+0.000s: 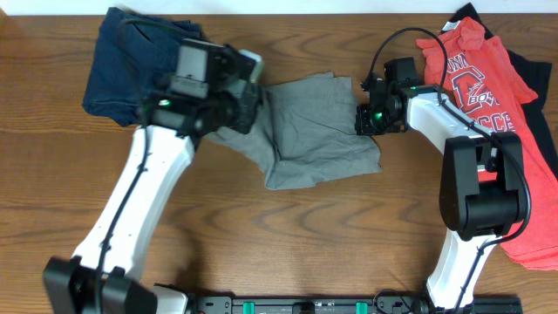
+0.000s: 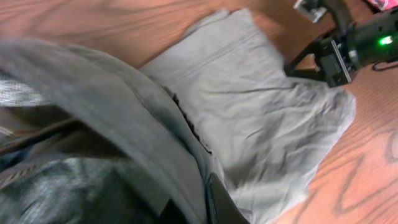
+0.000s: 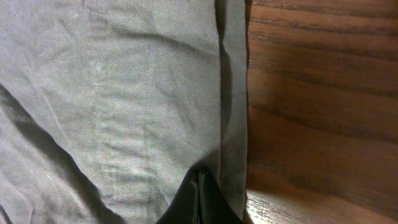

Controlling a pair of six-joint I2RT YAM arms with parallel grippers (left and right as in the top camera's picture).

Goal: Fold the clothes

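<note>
Pinching the right hem of the grey-khaki shorts (image 1: 318, 131), the right gripper (image 3: 199, 190) is pressing its fingers together on the cloth, seemingly pinning that edge to the desk (image 1: 305, 235). At the shorts' left end the left gripper (image 2: 210, 202) is clenching a raised swell of fabric, probably readying a fold across. Beyond the shorts, the dark navy shorts (image 1: 131, 61) are lying left and the red T-shirt (image 1: 479, 78) right.
</note>
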